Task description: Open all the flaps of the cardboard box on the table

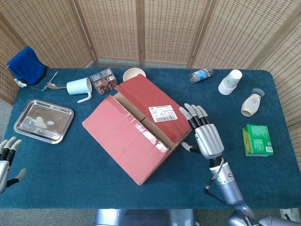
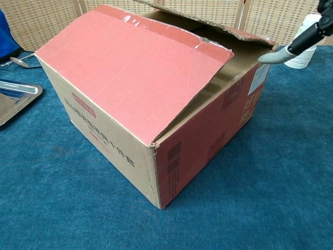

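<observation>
Your right hand (image 1: 205, 136) hovers empty, fingers spread, the cardboard box (image 1: 138, 126) just beside its fingertips; your left hand (image 1: 5, 162) is also empty, fingers apart.

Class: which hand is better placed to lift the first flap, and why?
The right hand: it hangs open by the box's labelled flap, fingers at its edge. The left hand sits far off at the table's corner.

Head view high, downward — chest view low, close — shared box (image 1: 139, 126).
</observation>
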`<state>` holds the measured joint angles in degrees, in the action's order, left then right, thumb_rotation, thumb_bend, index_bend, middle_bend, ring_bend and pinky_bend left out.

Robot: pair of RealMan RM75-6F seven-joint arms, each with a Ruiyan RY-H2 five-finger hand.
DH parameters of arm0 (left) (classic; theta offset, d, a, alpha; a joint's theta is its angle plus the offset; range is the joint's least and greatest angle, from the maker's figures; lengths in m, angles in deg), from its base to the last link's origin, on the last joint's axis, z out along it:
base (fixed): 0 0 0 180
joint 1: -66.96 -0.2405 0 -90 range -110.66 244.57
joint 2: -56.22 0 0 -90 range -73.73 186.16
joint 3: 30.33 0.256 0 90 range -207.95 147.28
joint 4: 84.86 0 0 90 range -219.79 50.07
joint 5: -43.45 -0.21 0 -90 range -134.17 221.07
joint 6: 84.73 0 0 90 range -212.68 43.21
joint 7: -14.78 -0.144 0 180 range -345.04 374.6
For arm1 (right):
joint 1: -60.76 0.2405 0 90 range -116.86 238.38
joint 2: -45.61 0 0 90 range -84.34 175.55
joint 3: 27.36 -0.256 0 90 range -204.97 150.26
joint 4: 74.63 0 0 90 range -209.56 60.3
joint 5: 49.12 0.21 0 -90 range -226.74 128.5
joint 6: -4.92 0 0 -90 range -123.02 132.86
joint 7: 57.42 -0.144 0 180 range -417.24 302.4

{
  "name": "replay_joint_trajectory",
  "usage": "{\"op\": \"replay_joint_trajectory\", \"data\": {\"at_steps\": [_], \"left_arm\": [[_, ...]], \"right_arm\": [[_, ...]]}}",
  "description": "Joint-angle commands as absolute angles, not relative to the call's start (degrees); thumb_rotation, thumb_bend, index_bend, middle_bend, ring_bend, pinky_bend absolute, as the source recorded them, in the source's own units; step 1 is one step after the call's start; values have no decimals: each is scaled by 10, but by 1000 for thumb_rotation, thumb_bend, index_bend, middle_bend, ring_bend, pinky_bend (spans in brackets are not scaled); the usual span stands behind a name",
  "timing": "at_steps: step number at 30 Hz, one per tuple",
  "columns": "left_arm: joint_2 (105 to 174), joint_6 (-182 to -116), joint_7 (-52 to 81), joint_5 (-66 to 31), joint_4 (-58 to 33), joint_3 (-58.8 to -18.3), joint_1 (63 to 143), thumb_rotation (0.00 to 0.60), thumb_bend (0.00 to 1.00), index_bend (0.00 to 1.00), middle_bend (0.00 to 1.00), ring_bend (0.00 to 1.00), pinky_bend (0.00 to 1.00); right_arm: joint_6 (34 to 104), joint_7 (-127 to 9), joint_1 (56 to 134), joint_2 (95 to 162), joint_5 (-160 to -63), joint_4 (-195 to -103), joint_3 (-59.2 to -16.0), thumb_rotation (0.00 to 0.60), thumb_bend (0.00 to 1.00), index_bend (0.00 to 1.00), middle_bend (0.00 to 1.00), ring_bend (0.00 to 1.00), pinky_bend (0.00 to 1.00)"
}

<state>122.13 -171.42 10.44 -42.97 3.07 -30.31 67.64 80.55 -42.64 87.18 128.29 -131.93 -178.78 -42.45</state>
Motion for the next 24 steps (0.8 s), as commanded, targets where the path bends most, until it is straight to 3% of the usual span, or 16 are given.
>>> {"op": "replay_joint_trajectory", "data": {"at_steps": [1,12,19,24], "left_arm": [[1220,-1716,106,-430,31,-304,676,600,60,0,0,0,0],[1218,-1721,109,-431,33,-304,674,600,60,0,0,0,0],[1218,-1719,106,-430,34,-304,675,600,59,0,0,0,0],[1218,-1720,107,-431,34,-304,674,600,59,0,0,0,0]], "right_arm": [[815,-426,874,1291,-1322,-1783,-426,600,0,0,0,0,5],[852,-460,883,1324,-1340,-1748,-442,600,52,0,0,0,28],[864,-475,884,1334,-1343,-1737,-443,600,205,0,0,0,43],[878,-477,883,1338,-1343,-1728,-449,600,236,0,0,0,50]]}}
